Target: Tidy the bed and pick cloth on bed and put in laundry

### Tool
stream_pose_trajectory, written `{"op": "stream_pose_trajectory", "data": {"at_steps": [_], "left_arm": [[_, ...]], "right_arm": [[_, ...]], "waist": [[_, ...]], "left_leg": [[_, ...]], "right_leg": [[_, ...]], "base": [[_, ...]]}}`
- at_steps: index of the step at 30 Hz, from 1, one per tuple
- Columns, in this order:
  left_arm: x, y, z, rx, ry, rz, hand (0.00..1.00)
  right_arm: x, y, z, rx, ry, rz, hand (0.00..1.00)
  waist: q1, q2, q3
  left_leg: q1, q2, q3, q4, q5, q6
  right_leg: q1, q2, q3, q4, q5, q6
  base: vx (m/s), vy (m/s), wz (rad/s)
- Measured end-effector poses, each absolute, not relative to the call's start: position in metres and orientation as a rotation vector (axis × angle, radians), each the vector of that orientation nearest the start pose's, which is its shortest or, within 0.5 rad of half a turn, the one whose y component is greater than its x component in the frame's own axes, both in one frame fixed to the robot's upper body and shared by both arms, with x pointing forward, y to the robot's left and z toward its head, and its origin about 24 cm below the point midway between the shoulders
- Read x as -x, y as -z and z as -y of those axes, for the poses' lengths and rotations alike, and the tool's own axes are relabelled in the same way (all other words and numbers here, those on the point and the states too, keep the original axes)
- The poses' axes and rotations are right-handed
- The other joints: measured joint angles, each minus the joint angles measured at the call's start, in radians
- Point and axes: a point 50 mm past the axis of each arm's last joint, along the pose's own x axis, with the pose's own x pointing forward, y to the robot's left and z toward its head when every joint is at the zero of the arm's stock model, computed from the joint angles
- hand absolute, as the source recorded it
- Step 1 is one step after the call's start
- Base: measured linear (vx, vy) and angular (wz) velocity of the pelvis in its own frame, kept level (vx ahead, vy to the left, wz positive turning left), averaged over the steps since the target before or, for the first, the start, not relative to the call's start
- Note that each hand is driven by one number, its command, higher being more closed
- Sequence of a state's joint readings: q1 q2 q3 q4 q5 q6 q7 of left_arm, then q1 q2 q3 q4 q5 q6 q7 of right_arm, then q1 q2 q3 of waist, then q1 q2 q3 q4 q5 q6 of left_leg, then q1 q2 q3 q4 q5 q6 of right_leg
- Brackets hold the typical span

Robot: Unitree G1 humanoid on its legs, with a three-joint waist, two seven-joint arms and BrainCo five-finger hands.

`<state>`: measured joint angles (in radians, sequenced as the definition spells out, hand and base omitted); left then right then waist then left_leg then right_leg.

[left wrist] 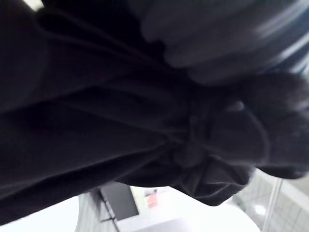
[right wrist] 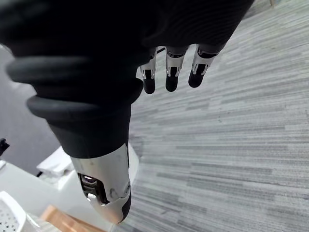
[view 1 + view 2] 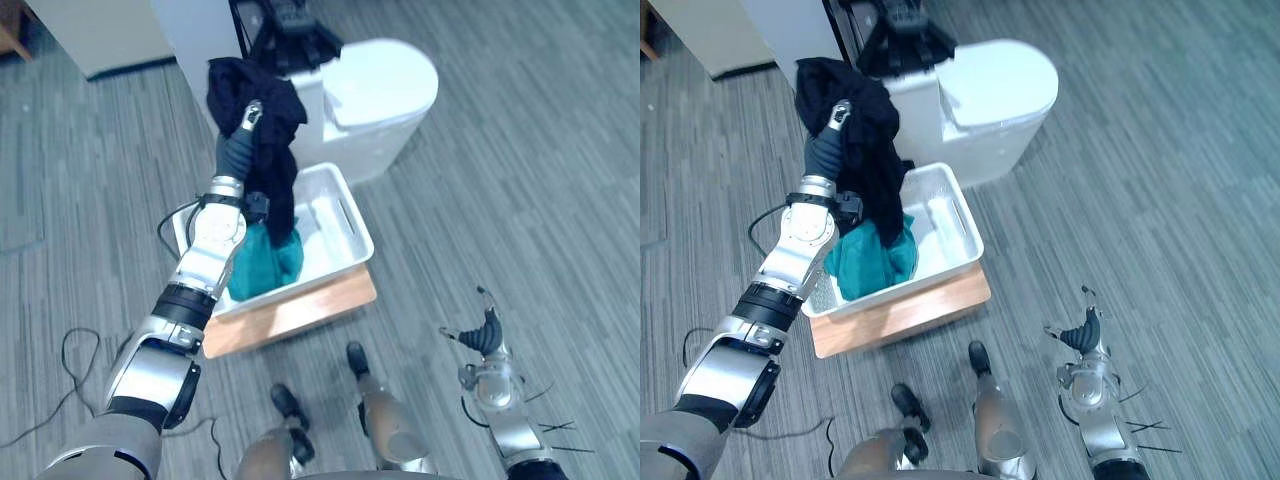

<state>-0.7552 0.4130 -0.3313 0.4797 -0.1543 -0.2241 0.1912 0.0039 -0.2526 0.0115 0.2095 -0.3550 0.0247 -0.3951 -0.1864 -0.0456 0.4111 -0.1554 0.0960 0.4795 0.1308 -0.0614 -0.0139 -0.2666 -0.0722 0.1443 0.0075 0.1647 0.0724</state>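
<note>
The robot's left hand [image 3: 243, 135] grips a black cloth [image 3: 275, 150] raised above a white laundry basket [image 3: 356, 226], its fingers mostly buried in the folds. The cloth's lower end hangs down to a teal cloth [image 3: 262, 268] that partly hides the basket's inside. The basket sits on a small wooden table. The right hand [image 3: 487, 336] hangs low and apart, fingers relaxed, holding nothing.

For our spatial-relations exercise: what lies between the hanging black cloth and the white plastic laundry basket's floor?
A crumpled teal cloth, in the white plastic basket beneath the black cloth; both eye views show it.
</note>
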Motion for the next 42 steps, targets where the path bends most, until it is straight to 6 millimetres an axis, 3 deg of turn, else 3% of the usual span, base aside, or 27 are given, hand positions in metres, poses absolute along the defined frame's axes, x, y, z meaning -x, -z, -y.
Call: {"op": "stream_pose_trajectory", "data": {"at_steps": [4,6,7,11,13,16,18,21,22,26,34,36,40,42], "left_arm": [[-0.35,-0.112,-0.116,-0.315,0.222,0.268,1.0],[-0.342,-0.093,-0.107,-0.271,0.234,0.212,1.0],[-0.34,-0.086,-0.104,-0.254,0.235,0.193,0.0],[-0.333,-0.077,-0.101,-0.228,0.173,0.192,0.0],[-0.331,-0.073,-0.105,-0.215,0.118,0.182,0.0],[-0.334,-0.071,-0.129,-0.207,-0.036,0.165,0.0],[-0.337,-0.071,-0.156,-0.218,-0.166,0.154,0.0],[-0.338,-0.078,-0.18,-0.245,-0.245,0.17,0.0],[-0.338,-0.08,-0.189,-0.247,-0.272,0.176,0.0],[-0.336,-0.085,-0.209,-0.252,-0.323,0.182,0.0],[-0.299,-0.027,-0.223,-0.181,-0.263,-0.037,0.0],[-0.277,-0.002,-0.219,-0.027,-0.253,-0.121,0.0],[-0.233,0.043,-0.208,0.149,-0.301,-0.283,0.0],[-0.194,0.074,-0.213,0.24,-0.372,-0.427,0.0]], "right_arm": [[-0.248,-0.016,0.22,0.632,0.364,-0.083,0.0],[-0.249,-0.016,0.218,0.635,0.363,-0.074,0.0],[-0.25,-0.017,0.216,0.641,0.36,-0.07,0.0],[-0.258,-0.016,0.207,0.645,0.323,-0.064,0.0],[-0.257,-0.014,0.208,0.648,0.327,-0.072,0.0],[-0.255,-0.008,0.207,0.653,0.318,-0.091,0.0],[-0.251,-0.005,0.209,0.656,0.332,-0.101,0.0],[-0.249,-0.004,0.211,0.645,0.338,-0.111,0.0],[-0.247,-0.003,0.214,0.629,0.343,-0.116,0.0],[-0.241,0.002,0.22,0.587,0.336,-0.136,0.0],[-0.222,0.04,0.23,0.537,0.286,-0.326,0.0],[-0.215,0.052,0.233,0.528,0.278,-0.392,0.0],[-0.197,0.075,0.238,0.487,0.3,-0.518,0.0],[-0.18,0.091,0.243,0.433,0.343,-0.616,0.0]], "waist": [[-0.001,0.025,0.034],[0.005,0.038,0.041],[0.008,0.042,0.043],[0.018,0.052,0.049],[0.038,0.061,0.053],[0.038,0.063,0.054],[0.041,0.063,0.054],[0.047,0.063,0.054],[0.061,0.063,0.054],[0.068,0.064,0.038],[0.093,0.066,-0.113],[0.096,0.071,-0.175],[0.119,0.07,-0.223],[0.13,0.078,-0.258]], "left_leg": [[-0.068,0.023,-0.007,0.09,-0.05,0.006],[-0.098,0.027,-0.01,0.123,-0.068,0.008],[-0.112,0.027,-0.01,0.135,-0.071,0.013],[-0.144,0.027,-0.018,0.174,-0.085,0.025],[-0.149,0.027,-0.023,0.188,-0.098,0.023],[-0.159,0.024,-0.048,0.194,-0.097,0.023],[-0.158,0.024,-0.066,0.196,-0.096,0.022],[-0.137,0.025,-0.075,0.191,-0.09,0.026],[-0.109,0.024,-0.075,0.184,-0.087,0.024],[-0.03,0.0,-0.099,0.113,-0.074,0.015],[0.12,-0.031,-0.107,-0.056,-0.014,-0.003],[0.159,-0.03,-0.111,-0.1,-0.002,-0.01],[0.219,-0.035,-0.12,-0.134,0.002,-0.016],[0.239,-0.041,-0.135,-0.169,0.022,-0.018]], "right_leg": [[-0.036,0.003,-0.001,0.02,-0.008,0.007],[-0.066,0.002,0.001,0.051,-0.023,0.011],[-0.08,0.001,0.002,0.064,-0.028,0.012],[-0.113,-0.001,-0.005,0.114,-0.05,0.014],[-0.117,-0.001,-0.005,0.119,-0.054,0.013],[-0.121,-0.008,-0.028,0.139,-0.069,0.013],[-0.113,-0.011,-0.046,0.147,-0.074,0.013],[-0.084,-0.013,-0.062,0.143,-0.078,0.011],[-0.056,-0.013,-0.063,0.134,-0.079,0.011],[0.038,-0.022,-0.089,0.078,-0.079,0.011],[0.162,-0.03,-0.119,-0.014,-0.074,0.014],[0.183,-0.021,-0.133,-0.016,-0.075,0.014],[0.241,-0.019,-0.147,-0.031,-0.096,0.01],[0.254,-0.019,-0.167,-0.03,-0.114,0.005]], "base": [[-0.01,0.005,-0.01],[-0.02,0.011,-0.01],[0.0,0.0,0.0],[-0.02,0.017,0.05],[-0.01,0.009,0.02],[0.01,-0.012,0.22],[0.04,-0.017,0.21],[0.06,-0.017,0.17],[0.08,-0.006,0.07],[0.08,-0.005,0.23],[0.11,-0.009,0.07],[0.08,-0.023,0.05],[0.03,-0.018,0.1],[0.0,-0.045,0.21]]}}
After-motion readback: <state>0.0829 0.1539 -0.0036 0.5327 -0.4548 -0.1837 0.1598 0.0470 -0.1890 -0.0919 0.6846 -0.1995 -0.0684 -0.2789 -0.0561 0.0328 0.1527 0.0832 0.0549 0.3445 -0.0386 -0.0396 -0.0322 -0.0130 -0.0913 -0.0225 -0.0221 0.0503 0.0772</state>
